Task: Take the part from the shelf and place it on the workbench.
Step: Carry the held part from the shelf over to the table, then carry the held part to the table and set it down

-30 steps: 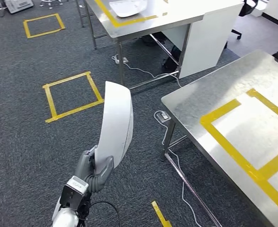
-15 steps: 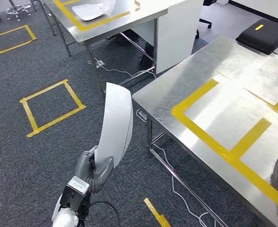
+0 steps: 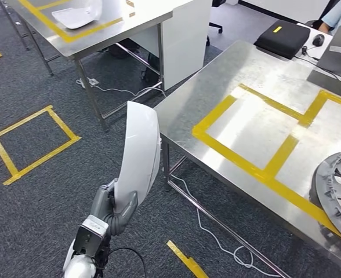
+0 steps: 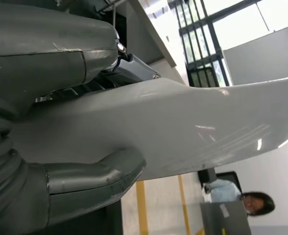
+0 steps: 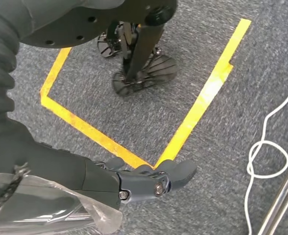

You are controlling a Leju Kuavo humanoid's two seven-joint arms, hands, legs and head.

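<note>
The robot's left hand [image 3: 112, 208] grips the lower end of the curved white plastic panel part [image 3: 139, 155], which rises upright above its fingers, out over the dark grey carpet [image 3: 37, 214]. From the left wrist view the thumb [image 4: 94, 178] presses one face of the panel and darker fingers [image 4: 133, 68] clamp the other. To the right of that hand, near the part's upper edge, stands the steel workbench marked with yellow tape [image 3: 251, 127]; a grey hubcap [image 3: 337, 188] lies at its far right edge, and a black case [image 3: 282, 37] beyond. Ahead of the hand sits another steel table [image 3: 116, 29] carrying a white panel [image 3: 79, 14]. A white cable [image 3: 217, 237] trails under the bench. The right hand [image 5: 142, 181] hangs over the carpet, fingers loosely extended and holding nothing.
</note>
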